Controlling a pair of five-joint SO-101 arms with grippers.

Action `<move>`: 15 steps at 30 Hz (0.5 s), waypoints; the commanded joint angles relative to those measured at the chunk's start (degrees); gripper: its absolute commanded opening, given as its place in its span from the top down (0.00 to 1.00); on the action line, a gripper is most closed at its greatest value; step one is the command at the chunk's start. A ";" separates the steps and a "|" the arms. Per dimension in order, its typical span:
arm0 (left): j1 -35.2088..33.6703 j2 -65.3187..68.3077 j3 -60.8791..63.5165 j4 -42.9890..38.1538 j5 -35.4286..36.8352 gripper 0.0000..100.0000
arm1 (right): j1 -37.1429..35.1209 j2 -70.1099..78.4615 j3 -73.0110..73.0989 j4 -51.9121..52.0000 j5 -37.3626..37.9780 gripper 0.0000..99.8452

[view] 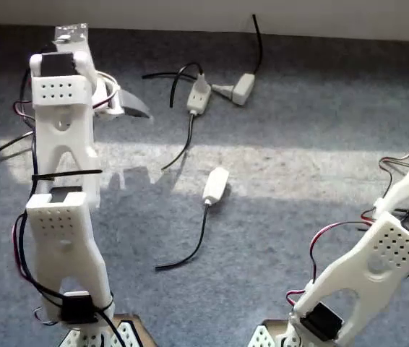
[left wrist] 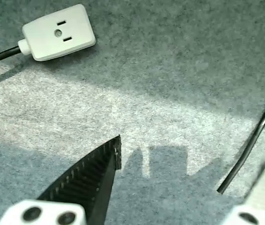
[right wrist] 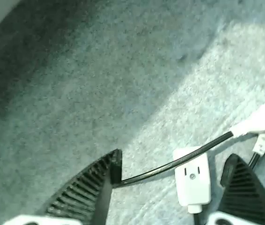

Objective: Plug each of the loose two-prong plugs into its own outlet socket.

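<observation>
Showing the plugging task apparently partly done, with no insertion confirmed. Note the left tool [left wrist: 195,157], spread wide and carrying nothing, poised over the grey tabletop [left wrist: 179,70] near an outlet socket [left wrist: 57,33] lying face-up with both slots unfilled. Compare the right tool [right wrist: 174,158], likewise parted and empty, aimed toward a second face-up socket [right wrist: 193,180], also unoccupied and crossed by a black cord [right wrist: 170,165] ending in a loose plug [right wrist: 259,124] just beyond, with prongs apparently bare. From above, observe one socket body [view: 215,186] alone at mid-tabletop, trailing its cord toward the arms, and, farther back, another white body [view: 199,96] end to end with a plug-like piece [view: 242,88]; impossible to tell from this height whether joined or merely touching. Leaving undecided the matching of these three to the items in the wrist views. Remaining, by this reading: grasping each loose plug, aligning prongs with slots, and pressing home, once per empty socket. Regarding brands, labels and writing: none legible on sockets, plugs, cords or arms; only moulded slots and screw heads on the socket faces.
</observation>
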 commanded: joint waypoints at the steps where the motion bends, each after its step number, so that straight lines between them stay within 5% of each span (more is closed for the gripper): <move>1: 5.23 -1.98 0.13 -0.62 2.81 0.56 | 2.51 1.27 -2.77 -3.74 18.99 0.68; 6: 7.43 -0.57 0.13 -0.70 5.01 0.56 | 6.29 7.34 -3.30 -12.18 37.19 0.68; 15: 7.78 -0.57 0.40 -0.26 6.77 0.56 | 11.12 17.80 -3.30 -30.29 56.79 0.68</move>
